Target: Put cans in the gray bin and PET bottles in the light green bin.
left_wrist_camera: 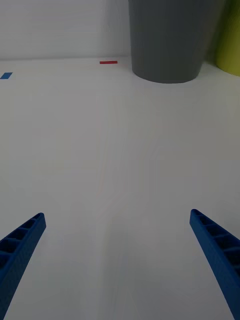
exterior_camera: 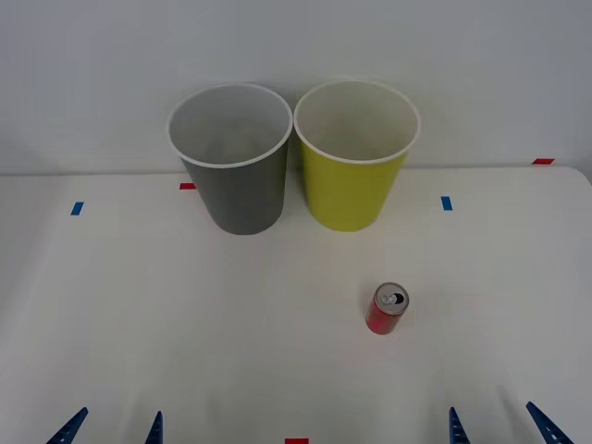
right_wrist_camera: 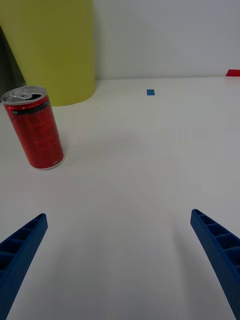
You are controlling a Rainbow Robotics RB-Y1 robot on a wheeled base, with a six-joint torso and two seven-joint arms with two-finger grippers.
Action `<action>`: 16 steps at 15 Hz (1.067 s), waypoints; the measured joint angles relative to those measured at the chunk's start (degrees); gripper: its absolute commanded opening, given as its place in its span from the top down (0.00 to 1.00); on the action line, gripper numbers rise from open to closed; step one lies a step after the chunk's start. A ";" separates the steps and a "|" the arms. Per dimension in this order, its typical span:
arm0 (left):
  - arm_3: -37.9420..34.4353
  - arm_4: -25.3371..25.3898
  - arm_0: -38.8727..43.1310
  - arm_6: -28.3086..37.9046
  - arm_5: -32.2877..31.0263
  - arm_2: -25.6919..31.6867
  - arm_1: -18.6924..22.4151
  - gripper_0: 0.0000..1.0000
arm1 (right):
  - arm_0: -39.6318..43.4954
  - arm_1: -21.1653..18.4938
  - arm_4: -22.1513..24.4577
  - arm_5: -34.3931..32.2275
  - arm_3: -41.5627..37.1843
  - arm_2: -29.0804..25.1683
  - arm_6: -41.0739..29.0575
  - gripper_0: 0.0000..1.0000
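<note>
The can (exterior_camera: 387,308) stood upright ahead of the right gripper (exterior_camera: 497,425) and toward the left one (exterior_camera: 111,428); both grippers' fingers were spread, holding nothing.

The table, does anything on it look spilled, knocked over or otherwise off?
Nothing stands out. The red can stands upright, opened, with no spill around it, in front of the light green bin. The gray bin stands upright beside that bin.

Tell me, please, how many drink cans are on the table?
1: the red can stands upright on the white table, in front of the light green bin. The bins' insides are only partly visible.
</note>
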 measured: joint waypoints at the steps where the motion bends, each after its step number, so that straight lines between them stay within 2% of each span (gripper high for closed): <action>1: 0.00 0.00 0.00 0.00 0.00 0.00 0.00 0.00 | 0.00 0.00 0.00 0.00 0.00 0.00 0.00 0.00; 16: 0.00 0.00 0.00 0.00 0.00 0.00 0.00 0.00 | 0.00 0.00 0.00 0.00 0.00 0.00 0.00 0.00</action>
